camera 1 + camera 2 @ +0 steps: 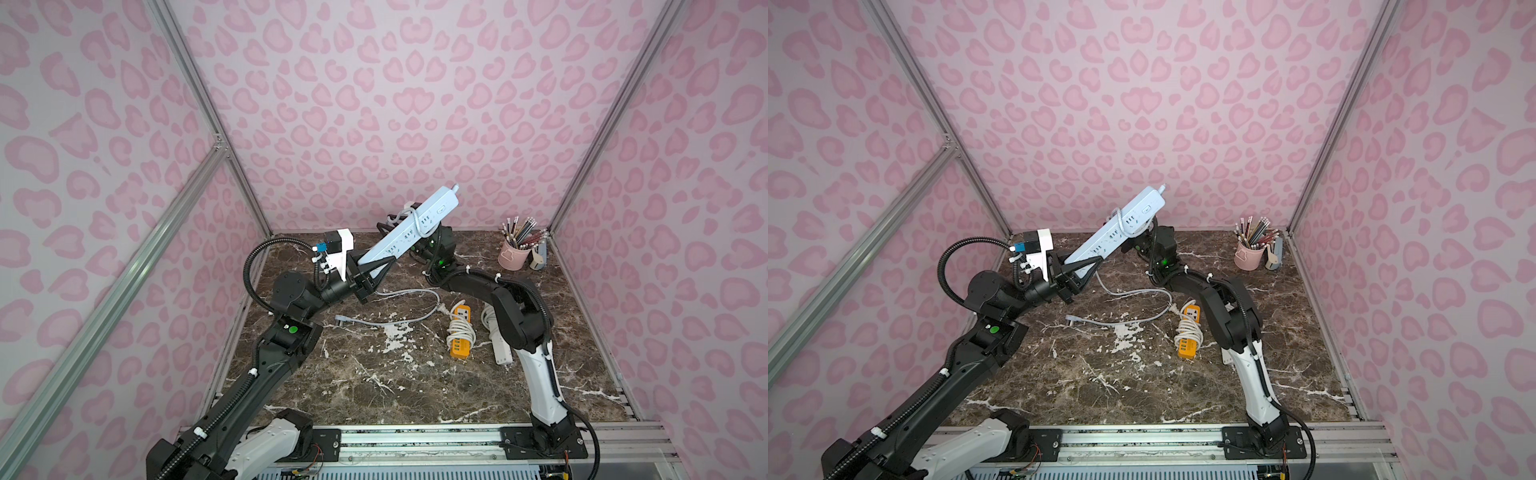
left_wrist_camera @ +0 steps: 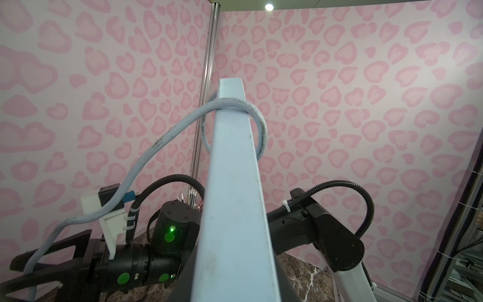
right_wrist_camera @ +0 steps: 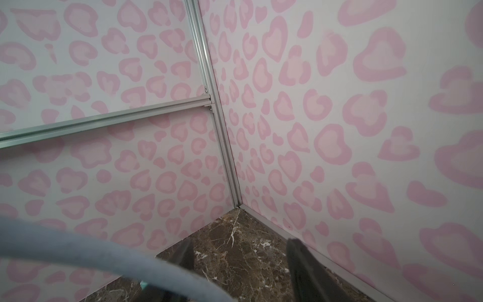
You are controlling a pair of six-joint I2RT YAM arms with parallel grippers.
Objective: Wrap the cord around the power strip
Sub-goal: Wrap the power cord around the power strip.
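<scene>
Power strip (image 1: 409,226) is held tilted above the table (image 1: 374,395), clamped at its low end by left gripper (image 1: 376,266). Right gripper (image 3: 240,241) is seen gaping. Springy cord (image 2: 156,146) is probably best pinched near its loop.

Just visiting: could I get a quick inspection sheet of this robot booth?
Surface: dark marble-look tabletop.
Job's things: blue power strip held tilted in the air; cord looped around it, plug lying on the tabletop.
Clutter: orange power strip wrapped in white cord, white power strip, pink pencil cup.
Grippers: left gripper shut on the blue strip's lower end; right gripper open, cord passing beside its fingers.
Cables: black hoses along both arms.
Surroundings: pink patterned walls, metal frame.
</scene>
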